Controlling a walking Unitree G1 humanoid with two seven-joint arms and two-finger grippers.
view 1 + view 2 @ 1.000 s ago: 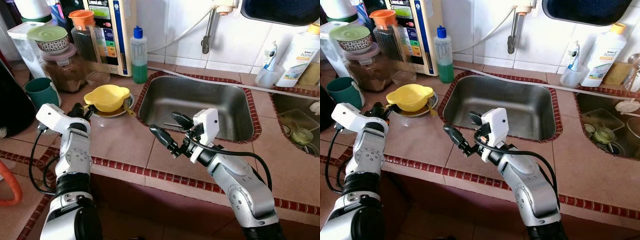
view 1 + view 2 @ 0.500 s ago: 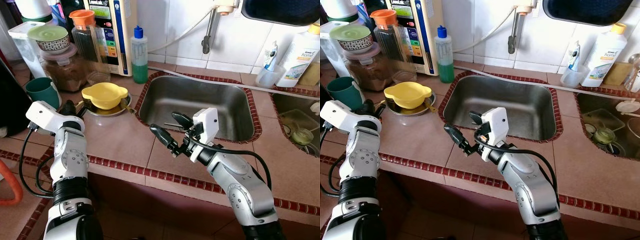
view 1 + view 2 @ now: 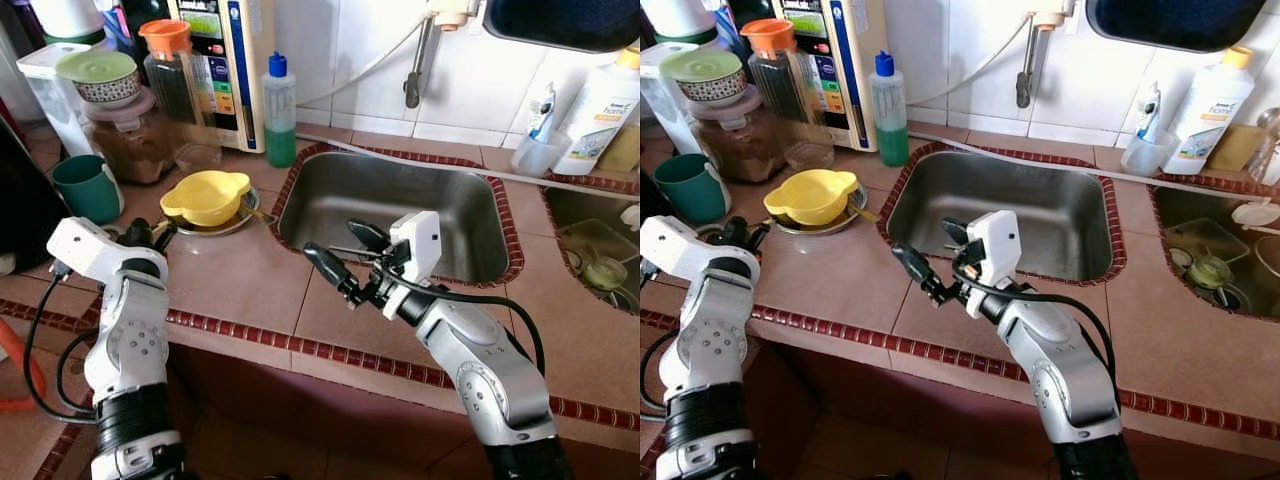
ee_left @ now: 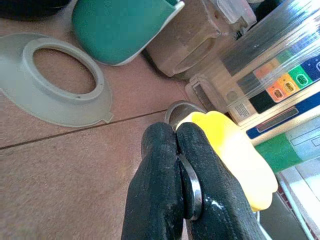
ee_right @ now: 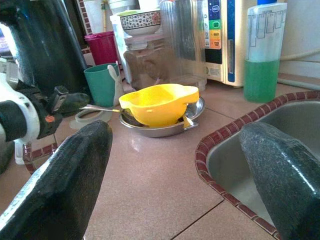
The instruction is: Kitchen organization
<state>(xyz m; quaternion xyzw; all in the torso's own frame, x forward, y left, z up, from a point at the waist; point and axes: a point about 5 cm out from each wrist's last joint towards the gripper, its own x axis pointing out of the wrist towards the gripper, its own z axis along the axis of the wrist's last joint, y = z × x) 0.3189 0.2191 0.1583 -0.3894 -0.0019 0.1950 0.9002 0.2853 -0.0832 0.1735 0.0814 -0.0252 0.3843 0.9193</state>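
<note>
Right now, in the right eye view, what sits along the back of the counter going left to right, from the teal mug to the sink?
Teal mug → brown-filled jar → orange-lidded pitcher → green dish soap bottle → steel sink.

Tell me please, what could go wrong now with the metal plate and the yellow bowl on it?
The left gripper pinches only the handle of a utensil on the metal plate, so it may slip. The yellow bowl sits loose on the plate; a tilt could slide it off, perhaps toward the sink nearby.
</note>
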